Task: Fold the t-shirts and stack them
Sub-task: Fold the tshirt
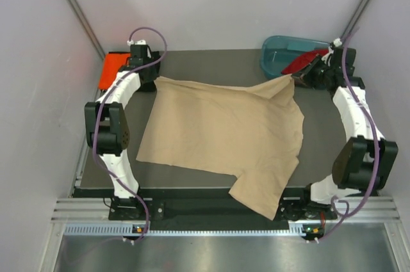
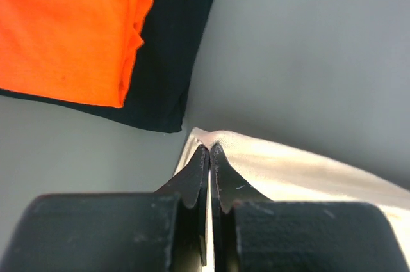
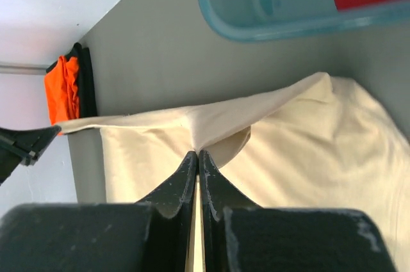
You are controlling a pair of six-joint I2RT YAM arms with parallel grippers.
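Left wrist view, nearest first: my left gripper [image 2: 209,157] has its two black fingers [image 2: 192,185] pressed together, with a corner of the beige t-shirt [image 2: 288,176] pinched at their tips. My own fingers cover the cloth there, so I cannot see how much sits between them. Beyond the tips, in the upper left of the frame, the orange t-shirt [image 2: 64,29] lies on the black t-shirt [image 2: 173,61], both cut off by the frame edge.

In the right wrist view my right gripper [image 3: 197,157] is likewise closed, nipping a raised fold of the beige cloth whose underside is in shadow. From there the shirt's far edge runs as a taut ridge toward the left of the frame.

In the top external view the beige shirt lies spread across most of the dark grey table [image 1: 173,176] and hides the surface beneath. One part of it hangs over the near edge at the lower right. Pale lilac-grey walls [image 1: 211,3] close in the table on three sides. The orange-and-black stack sits in the upper left corner, half hidden behind my left arm [image 1: 122,93].

At the upper right stands a teal plastic tub [image 1: 275,51]. The dark red t-shirt [image 1: 301,62] shows inside it, partly hidden by my right arm [image 1: 349,102], so I cannot tell how much of the shirt lies inside.
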